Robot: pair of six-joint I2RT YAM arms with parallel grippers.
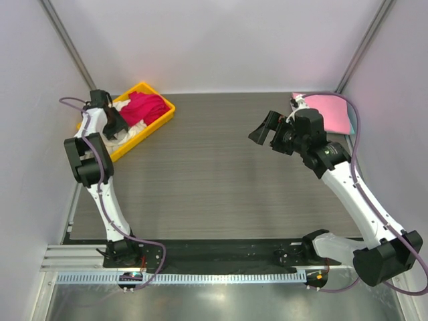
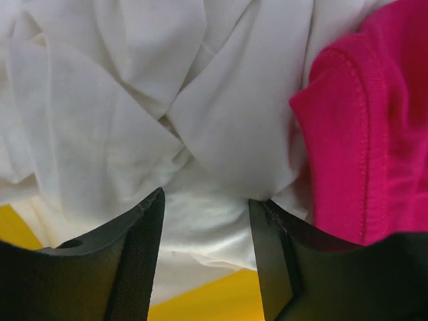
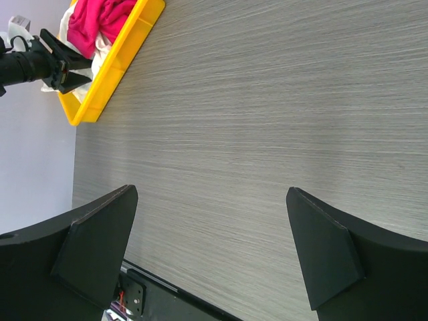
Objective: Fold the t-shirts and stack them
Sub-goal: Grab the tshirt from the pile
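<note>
The cream-white t-shirt point(image 2: 134, 120) bunches right at the half-open left gripper point(image 2: 207, 199) — magenta t-shirt point(image 2: 374, 134) alongside.

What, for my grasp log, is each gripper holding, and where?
Nothing. The left gripper stands open over the cream-white t-shirt in the yellow tray; the right gripper is open above the table.

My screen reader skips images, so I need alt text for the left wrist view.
The open left gripper, black fingers apart, hangs close over a crumpled cream-white cloth t-shirt; a magenta cloth t-shirt lies at the right, and the yellow plastic tray shows beneath.
</note>
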